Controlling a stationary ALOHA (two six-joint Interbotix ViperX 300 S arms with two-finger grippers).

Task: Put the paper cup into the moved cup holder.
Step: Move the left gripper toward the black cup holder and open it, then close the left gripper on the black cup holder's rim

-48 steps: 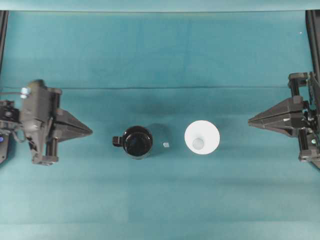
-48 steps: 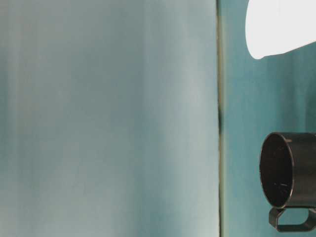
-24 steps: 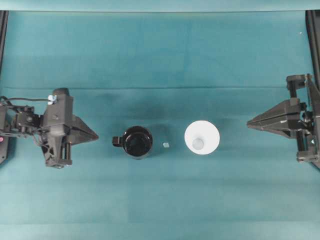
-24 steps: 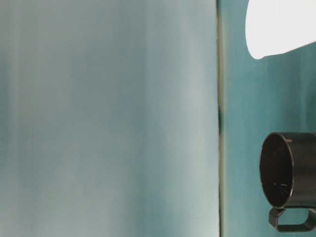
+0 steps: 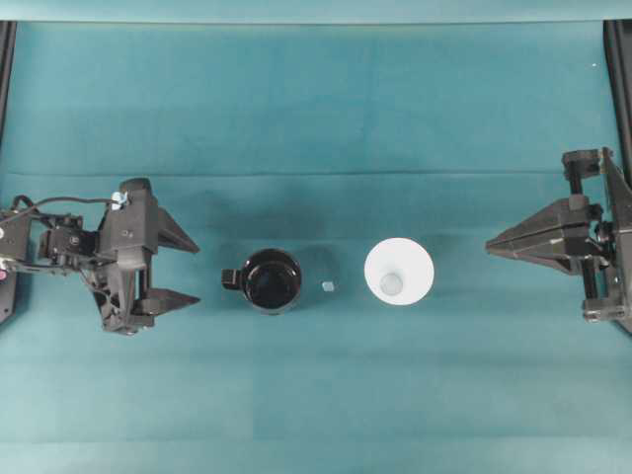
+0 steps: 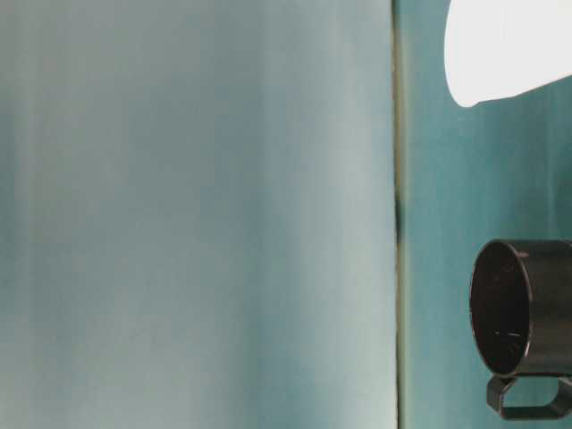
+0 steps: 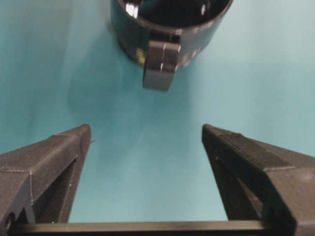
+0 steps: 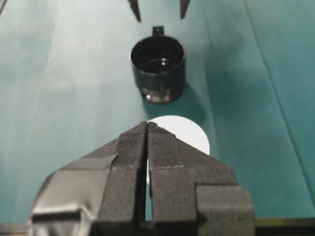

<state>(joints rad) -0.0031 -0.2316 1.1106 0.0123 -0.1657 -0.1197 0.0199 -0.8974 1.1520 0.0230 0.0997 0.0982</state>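
Left gripper (image 5: 197, 269) stood spread wide, empty, cup holder (image 5: 272, 280) just ahead, handle facing the gap. Right gripper (image 5: 489, 242) was clenched, empty; paper cup (image 5: 398, 273) upright, apparently well clear of its tips.

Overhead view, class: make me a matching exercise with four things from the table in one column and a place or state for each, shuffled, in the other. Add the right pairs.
Things
1. paper cup
2. cup holder
3. left claw
4. right claw

Places or states
A. shut, at the right edge of the cloth
B. black, handle pointing left
C. open, facing the handle
D. white, standing empty, right of the middle

Pairs: 1-D, 2-B, 3-C, 4-A
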